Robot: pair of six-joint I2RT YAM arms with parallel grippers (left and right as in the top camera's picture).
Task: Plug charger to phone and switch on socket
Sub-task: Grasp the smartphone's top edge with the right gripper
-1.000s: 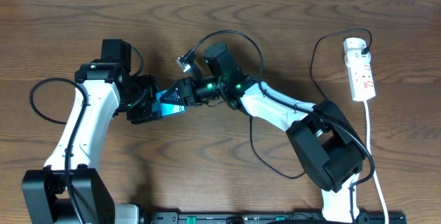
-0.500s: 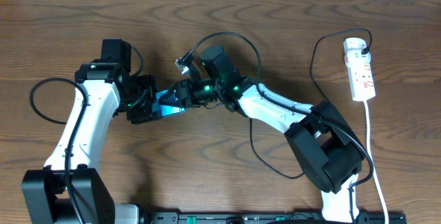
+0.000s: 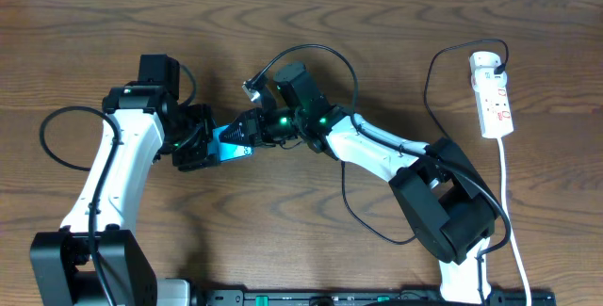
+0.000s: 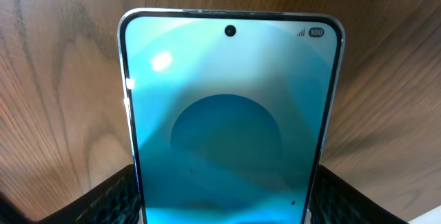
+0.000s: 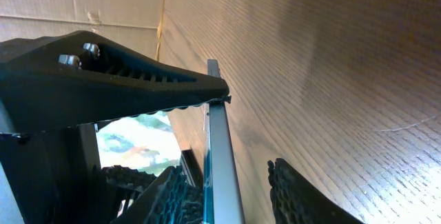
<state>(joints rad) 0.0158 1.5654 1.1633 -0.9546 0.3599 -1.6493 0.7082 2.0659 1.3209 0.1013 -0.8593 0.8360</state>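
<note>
The phone [image 3: 229, 141], blue screen up, is held above the table between both arms. My left gripper [image 3: 200, 150] is shut on its lower end; in the left wrist view the phone [image 4: 231, 120] fills the frame between the black fingers [image 4: 103, 200]. My right gripper [image 3: 247, 129] is open around the other end: the phone's edge [image 5: 219, 148] stands between its pads [image 5: 303, 196], with a gap on the back side. The small silver piece behind the grippers is my right gripper's camera; its black cable [image 3: 320, 48] loops away. The socket [image 3: 494, 94] lies at the far right.
The charger's black cable runs under the right arm to the front [image 3: 372, 231] and up to a black plug [image 3: 504, 61] at the socket's top. The socket's white cord [image 3: 510, 202] runs to the front edge. The left gripper's finger [image 5: 103, 79] is close in the right wrist view.
My right gripper has closed a little. The left arm and phone have stayed put.
</note>
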